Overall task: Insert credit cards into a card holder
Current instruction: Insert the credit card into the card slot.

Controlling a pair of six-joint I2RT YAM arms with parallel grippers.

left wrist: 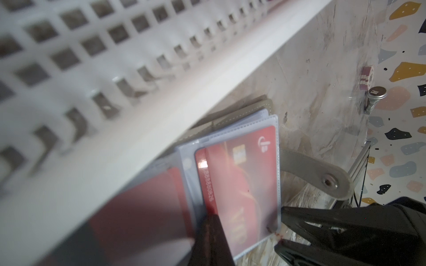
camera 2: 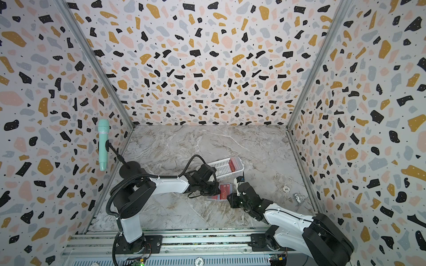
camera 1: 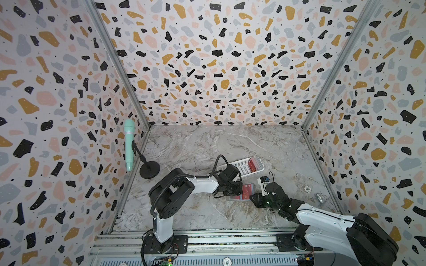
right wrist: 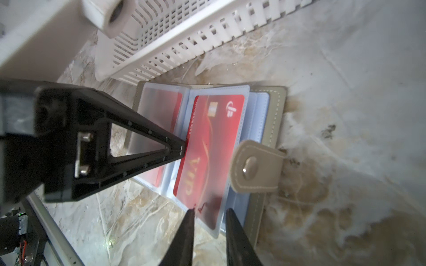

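- Your left hand point(right wrist: 182, 150): jaws closed, tip against the long edge of the VIP card point(right wrist: 214, 142).
- Card: nearly seated in a sleeve point(right wrist: 246, 103) of the card holder point(right wrist: 276, 110), which lies open on the worktop point(right wrist: 345, 92) (push across its long axis).
- Your right hand point(right wrist: 208, 221): narrowly parted at the sleeve's short end.

Red card point(right wrist: 214, 142), gold lettering; grey-taupe holder point(right wrist: 276, 103), light-blue lining; white perforated basket point(right wrist: 175, 46); marbled tabletop point(camera 1: 207, 142); terrazzo-patterned walls point(camera 1: 207, 57).
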